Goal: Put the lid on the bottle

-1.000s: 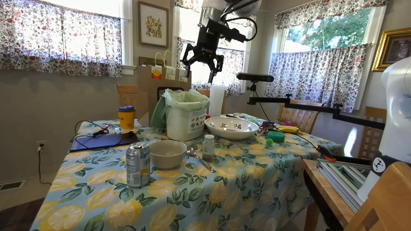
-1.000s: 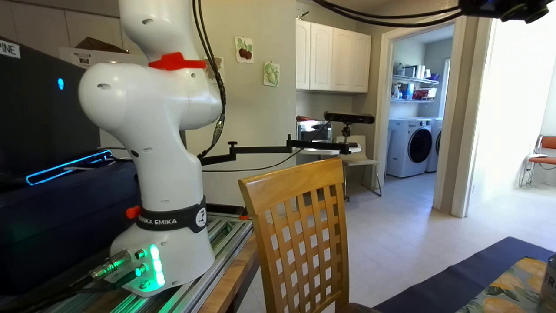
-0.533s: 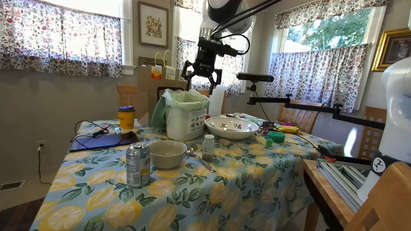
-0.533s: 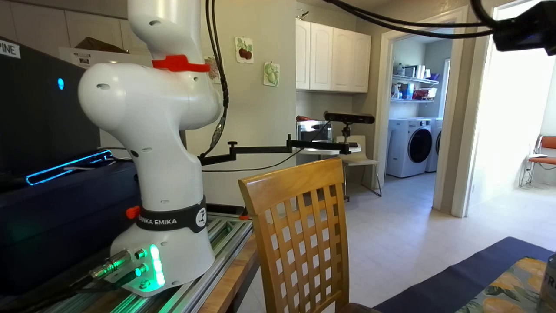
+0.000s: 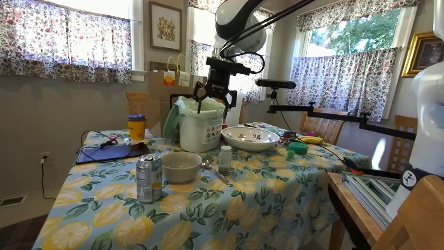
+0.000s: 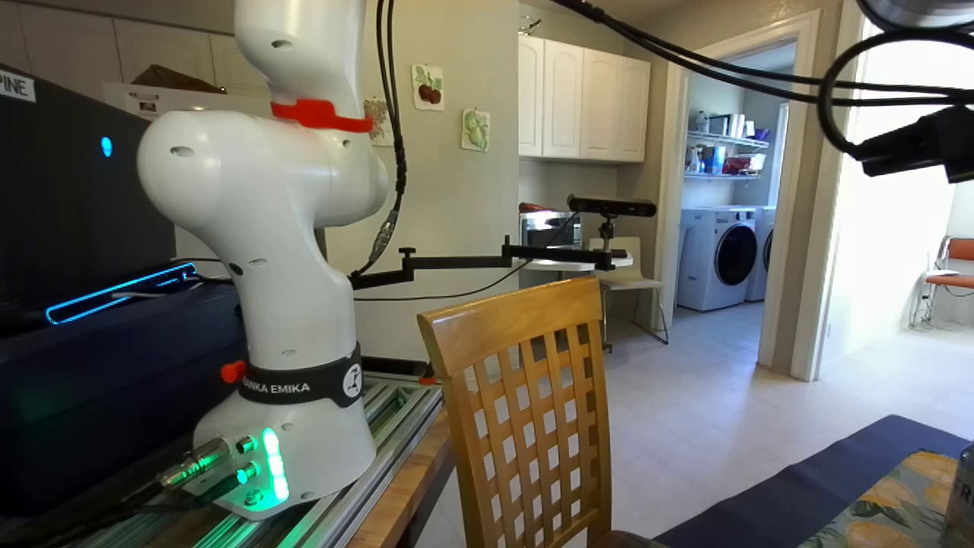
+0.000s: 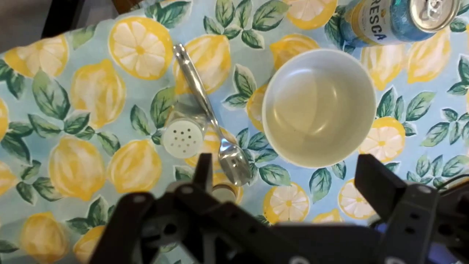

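The bottle (image 5: 225, 159) is a small clear shaker with a white top, upright on the lemon tablecloth. In the wrist view the bottle's holed white top (image 7: 183, 138) shows, left of the spoon. A small pale round lid (image 7: 224, 193) lies on the cloth beyond the spoon's tip, partly covered by my left finger in the wrist view. I cannot make the lid out in the exterior views. My gripper (image 5: 212, 114) is open and empty, high above the table, pointing down. In the wrist view the gripper (image 7: 285, 158) has its fingers wide apart, with nothing between them.
A spoon (image 7: 198, 84) lies against the bottle's side. A cream bowl (image 7: 318, 110) and a Fresca can (image 5: 149, 178) stand close by. A lined white bin (image 5: 199, 133), a patterned bowl (image 5: 249, 139) and a yellow cup (image 5: 137, 126) stand farther back.
My gripper has come down and slightly left in an exterior view, staying open. The objects on the table have not moved.
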Robot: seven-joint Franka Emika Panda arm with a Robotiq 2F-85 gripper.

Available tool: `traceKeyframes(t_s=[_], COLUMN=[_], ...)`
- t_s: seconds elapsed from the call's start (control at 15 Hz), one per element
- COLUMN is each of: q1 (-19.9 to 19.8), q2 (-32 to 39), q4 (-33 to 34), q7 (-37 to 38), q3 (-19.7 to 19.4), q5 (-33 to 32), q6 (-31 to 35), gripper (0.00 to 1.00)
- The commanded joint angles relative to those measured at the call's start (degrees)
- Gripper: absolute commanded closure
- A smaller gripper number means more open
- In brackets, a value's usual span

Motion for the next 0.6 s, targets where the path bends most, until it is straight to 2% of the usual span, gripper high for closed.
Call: traceKeyframes(t_s=[0.0,0.27,0.53], q1=[0.40,0.40,0.16], q2=[0.03,0.03,4.61], q4=[0.14,0.21,2.72], q7=[-0.09,-0.08,2.29], q3=[-0.45,-0.44,-1.64], q5=[0.28,0.34,-0.54], q6=[-0.14,-0.14,6.75], gripper=[0.00,0.00,0.00])
